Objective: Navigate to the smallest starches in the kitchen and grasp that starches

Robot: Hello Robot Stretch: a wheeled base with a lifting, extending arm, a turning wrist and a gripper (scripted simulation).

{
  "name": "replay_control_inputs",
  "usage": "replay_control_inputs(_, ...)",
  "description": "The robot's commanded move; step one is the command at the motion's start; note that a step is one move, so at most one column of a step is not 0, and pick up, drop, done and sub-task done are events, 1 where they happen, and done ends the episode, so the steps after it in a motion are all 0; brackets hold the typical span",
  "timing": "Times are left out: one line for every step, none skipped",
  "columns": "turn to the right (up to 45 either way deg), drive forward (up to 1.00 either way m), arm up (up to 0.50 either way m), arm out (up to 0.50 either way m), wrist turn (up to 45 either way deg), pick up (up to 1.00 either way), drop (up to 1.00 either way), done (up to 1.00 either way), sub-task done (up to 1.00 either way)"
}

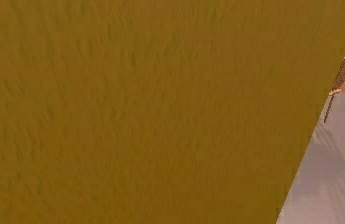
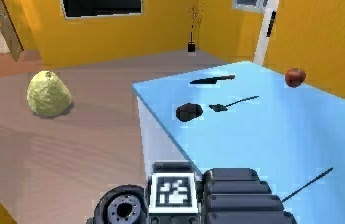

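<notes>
- The best candidate for the starch is the small dark lump on the counter, potato-like in shape. A large pale yellow lump, like a beanbag, lies on the brown floor [image 2: 90,140], well apart from the counter [image 2: 280,140] and beyond its left edge.
- The small dark lump [image 2: 187,111] lies on the counter near the left edge. I cannot tell what it is, so it is only a candidate, and it is the smaller of the two lumps.
- Also on the counter are a spatula-shaped tool [image 2: 232,102] just beside the dark lump, a flat dark blade [image 2: 215,77] toward the far edge, and a red round thing [image 2: 295,76] near the far right corner.
- Handling, as a judgement: a potato would be light, stiff and rough-skinned, so it is unlikely to slip or bruise. Take it across its narrow middle, because the rounded ends could roll out. A bread-like piece would be soft and need a gentler hold.
- The arm's dark head [image 2: 120,208] sits at the arm side view's bottom edge, left of a white marker square [image 2: 176,192].
- I cannot make out the far end of the fingers among those dark parts. So I cannot tell whether they stand apart or together, or whether they hold or touch anything.
- In the forward view a mustard wall [image 1: 140,110] stands close ahead, with a pale strip in the bottom right corner.
</notes>
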Motion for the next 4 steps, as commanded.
replay_control_inputs(0.0, 0.0, 0.0, 0.4, 0.0, 0.0, 0.0, 0.0, 0.0)
replay_control_inputs(0.0, 0.0, 0.0, 0.0, 45.0, 0.0, 0.0, 0.0, 0.0)
replay_control_inputs(0.0, 0.0, 0.0, 0.0, 45.0, 0.0, 0.0, 0.0, 0.0)
replay_control_inputs(0.0, 0.0, 0.0, 0.0, 45.0, 0.0, 0.0, 0.0, 0.0)
